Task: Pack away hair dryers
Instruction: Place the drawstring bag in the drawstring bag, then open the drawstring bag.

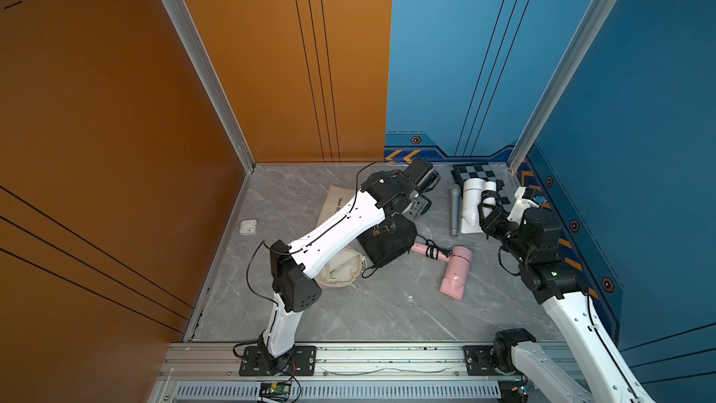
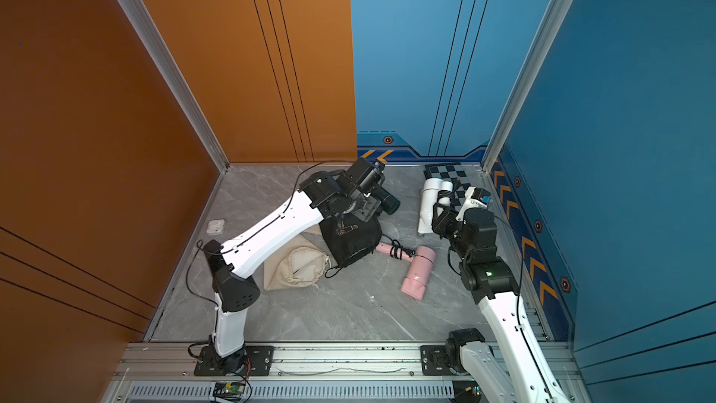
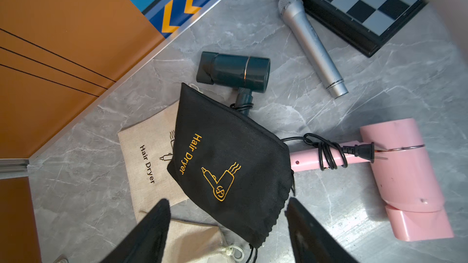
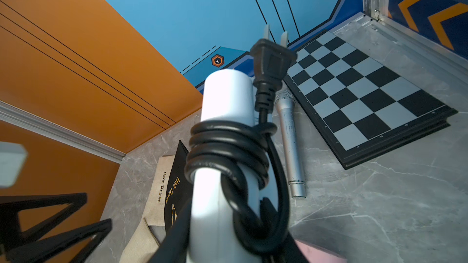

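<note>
Left gripper (image 3: 227, 201) hangs partly open over the black bag (image 3: 228, 163), holding nothing. Right gripper (image 1: 489, 206) is clamped on the corded handle of the white dryer (image 1: 470, 199), at 1 o'clock on the table (image 1: 387, 312). The pink dryer (image 1: 457, 269) lies at 3 o'clock from the bag. The black dryer (image 3: 235, 72) is at 1 o'clock, handle at the bag's edge.

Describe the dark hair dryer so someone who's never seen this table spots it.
Start at the back wall where orange meets blue, then find the black bag printed "Hair Dryer" in gold. The dark hair dryer lies between that bag and the wall, its handle reaching the bag's edge. Its neighbours are a pink dryer and a silver microphone; it is the near-black one.
</note>
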